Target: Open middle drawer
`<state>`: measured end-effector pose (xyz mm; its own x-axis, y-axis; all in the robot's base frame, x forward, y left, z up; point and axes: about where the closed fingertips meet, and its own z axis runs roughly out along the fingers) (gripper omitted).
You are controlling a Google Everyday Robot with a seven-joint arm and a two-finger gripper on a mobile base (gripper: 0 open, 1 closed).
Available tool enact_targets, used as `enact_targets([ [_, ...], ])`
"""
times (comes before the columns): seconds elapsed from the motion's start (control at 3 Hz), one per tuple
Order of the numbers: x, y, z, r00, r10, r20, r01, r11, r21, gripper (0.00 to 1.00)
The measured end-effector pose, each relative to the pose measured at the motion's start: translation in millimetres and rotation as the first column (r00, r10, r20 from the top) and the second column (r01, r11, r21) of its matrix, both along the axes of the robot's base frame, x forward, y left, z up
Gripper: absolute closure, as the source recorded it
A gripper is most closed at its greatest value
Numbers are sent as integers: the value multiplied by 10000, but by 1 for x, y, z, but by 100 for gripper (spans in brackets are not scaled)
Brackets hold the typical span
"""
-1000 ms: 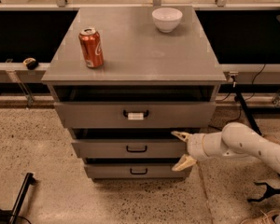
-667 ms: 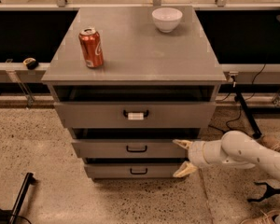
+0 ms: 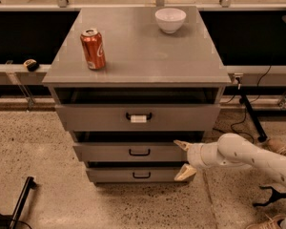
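Observation:
The grey cabinet [image 3: 133, 56] has three drawers. The middle drawer [image 3: 109, 152] is wide and shallow, with a small black loop handle [image 3: 139, 152]. The top drawer [image 3: 95, 118] is taller, with a white tag on its handle [image 3: 138, 118]. The bottom drawer [image 3: 114, 175] is slightly narrower, with a like handle [image 3: 141, 175]. My gripper [image 3: 184, 159] on the white arm [image 3: 248, 159] is at the right end of the middle drawer, to the right of its handle. It is open, with one cream finger [image 3: 182, 145] high and one low. It holds nothing.
A red soda can [image 3: 93, 48] and a white bowl [image 3: 170, 19] stand on the cabinet top. A black stand leg [image 3: 20, 202] lies on the speckled floor at the lower left. Cables and a stand [image 3: 250, 113] are behind my arm at the right.
My gripper has moved slightly down and left along the right end of the middle drawer. The drawers have not moved.

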<state>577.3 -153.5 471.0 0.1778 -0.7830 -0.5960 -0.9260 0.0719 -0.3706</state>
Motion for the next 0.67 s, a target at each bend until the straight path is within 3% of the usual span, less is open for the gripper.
enact_targets([
  [0.33,25,-4,-7,9998,2,190,8,9988,-499,12],
  [0.67,50,-18,-24,9997,-256,14,256,9948,-981,19],
])
